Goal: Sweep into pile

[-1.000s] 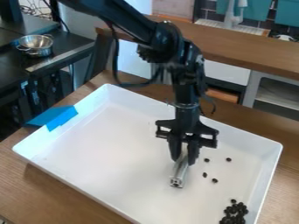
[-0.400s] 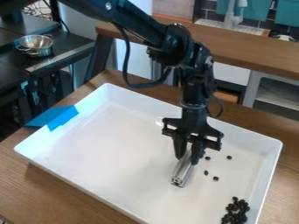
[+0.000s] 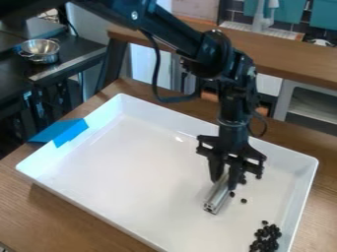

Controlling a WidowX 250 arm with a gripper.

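Black two-finger robot hand [image 3: 225, 183]: hangs down over the right-hand part of the tray, at the end of a black arm [image 3: 187, 37] that enters from the upper left. Clamped on a bar, one finger to each side.

Slender silver metal bar with a grooved end [image 3: 215, 199]: between the fingers, lying at a slant, its grooved end pointing toward the near side of the tray.

Pile of small, dark, rounded pieces [image 3: 266, 238]: in the tray, toward its near right corner, gathered closely, with one piece just beyond its far end. Well apart from the bar.

Small, dark, loose pieces [image 3: 243, 201]: scattered between the pile and the hand; two lie just right of the bar, others close beside and behind the right finger.

Large white rectangular tray with raised sides [image 3: 131, 172]: holds the pieces; set on a brown wooden surface [image 3: 62, 216].

Bright blue flat strip [image 3: 59, 132]: laid across the tray's left rim, partly outside it.

Round silver metal bowl [image 3: 40, 47]: upper left, on a black side surface [image 3: 76, 45].
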